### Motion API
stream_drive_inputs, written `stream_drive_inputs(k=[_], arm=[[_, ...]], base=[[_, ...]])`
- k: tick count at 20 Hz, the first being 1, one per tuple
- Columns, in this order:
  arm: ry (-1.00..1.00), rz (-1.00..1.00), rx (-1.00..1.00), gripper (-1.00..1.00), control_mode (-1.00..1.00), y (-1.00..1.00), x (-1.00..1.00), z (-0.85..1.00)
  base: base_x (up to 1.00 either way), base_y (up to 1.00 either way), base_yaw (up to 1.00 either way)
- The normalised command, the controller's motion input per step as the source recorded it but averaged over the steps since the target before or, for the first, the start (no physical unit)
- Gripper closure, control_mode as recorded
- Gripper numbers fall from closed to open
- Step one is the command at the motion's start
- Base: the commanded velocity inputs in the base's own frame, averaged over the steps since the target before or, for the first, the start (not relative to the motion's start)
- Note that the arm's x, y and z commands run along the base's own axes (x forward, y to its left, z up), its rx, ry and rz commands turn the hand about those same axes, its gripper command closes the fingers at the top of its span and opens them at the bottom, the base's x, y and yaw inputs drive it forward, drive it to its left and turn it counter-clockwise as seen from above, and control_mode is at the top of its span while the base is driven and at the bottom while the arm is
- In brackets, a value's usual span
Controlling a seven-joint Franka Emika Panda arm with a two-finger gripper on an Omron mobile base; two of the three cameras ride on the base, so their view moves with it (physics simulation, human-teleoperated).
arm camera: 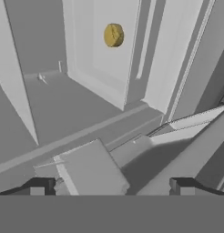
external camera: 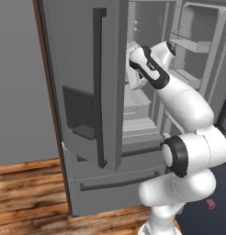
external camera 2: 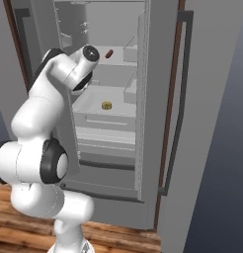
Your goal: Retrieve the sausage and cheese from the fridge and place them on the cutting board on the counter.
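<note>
Right base view: arm reaching into the open fridge (external camera 2: 163,123), hand (arm camera: 112,185) wide and empty, sausage (external camera 2: 109,53) on the shelf above the cheese (external camera 2: 106,105); next, close in on one.

The arm (external camera 2: 39,123) hid the gripper; the fridge (external camera: 110,151) ran past the frame's top; the sausage (external camera 2: 109,53) looked tiny.

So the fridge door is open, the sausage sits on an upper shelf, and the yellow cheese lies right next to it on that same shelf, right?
Not quite. The cheese lies on a lower shelf, well below the sausage, as the right base view shows. The fridge is indeed open.
</note>
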Motion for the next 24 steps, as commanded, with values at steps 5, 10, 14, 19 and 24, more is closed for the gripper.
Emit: stream_drive_inputs(k=[5, 10, 14, 19, 24], arm=[[-0.02, 0.13, 0.00, -1.00, -1.00, 0.36, -0.09, 0.00], [-0.03, 0.14, 0.00, -1.00, -1.00, 0.40, -0.34, 0.00], [-0.05, 0.13, 0.00, -1.00, -1.00, 0.52, -0.61, 0.00], [-0.05, 0.11, 0.00, -1.00, -1.00, 0.75, -0.68, 0.00], [-0.04, 0.07, 0.00, -1.00, -1.00, 1.00, -0.47, 0.00]], base=[[0.00, 0.00, 0.00], [0.00, 0.00, 0.00], [0.00, 0.00, 0.00], [0.00, 0.00, 0.00], [0.00, 0.00, 0.00]])
